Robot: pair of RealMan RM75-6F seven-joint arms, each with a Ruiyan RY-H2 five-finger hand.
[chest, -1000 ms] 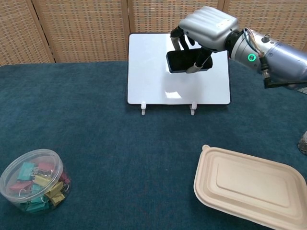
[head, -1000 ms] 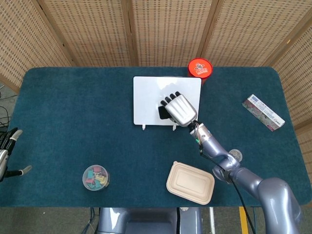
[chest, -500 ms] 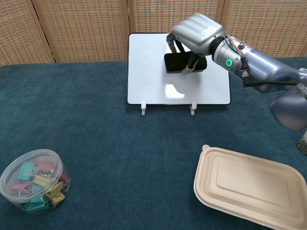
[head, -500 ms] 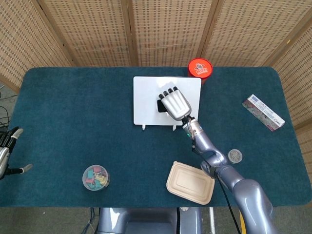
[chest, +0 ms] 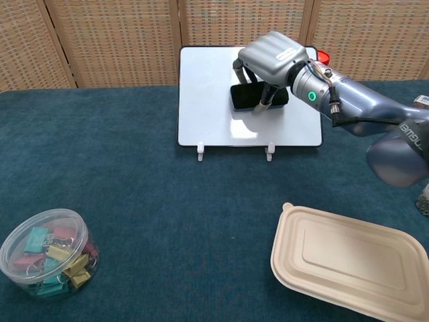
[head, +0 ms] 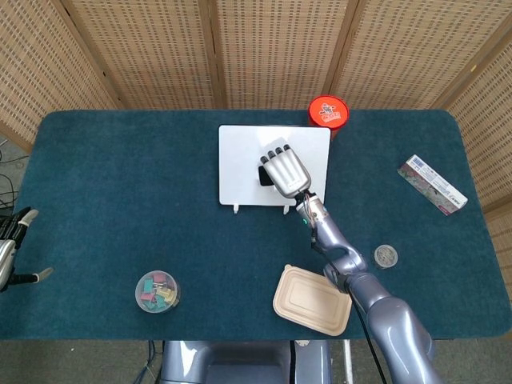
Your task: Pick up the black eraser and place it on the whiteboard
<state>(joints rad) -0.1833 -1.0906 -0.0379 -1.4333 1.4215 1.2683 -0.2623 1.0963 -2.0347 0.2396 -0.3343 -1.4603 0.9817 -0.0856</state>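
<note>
Eraser (chest: 245,96), black, sits low over the middle of the whiteboard (chest: 208,100) with the right hand (chest: 271,57) clasped around it from above, so the carry looks done and what is left, by my judgement, is letting go and drawing the hand away. Whether the eraser already rests on the board is hidden under the hand. At the near left edge of the bench (head: 120,200), the left hand (head: 12,248) is cut off in the head view, fingers apart and holding nothing.

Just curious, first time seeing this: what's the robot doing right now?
Right robot hand grips black eraser, over the whiteboard. Left robot hand idle at table edge, holding nothing. Nothing in the way.
</note>
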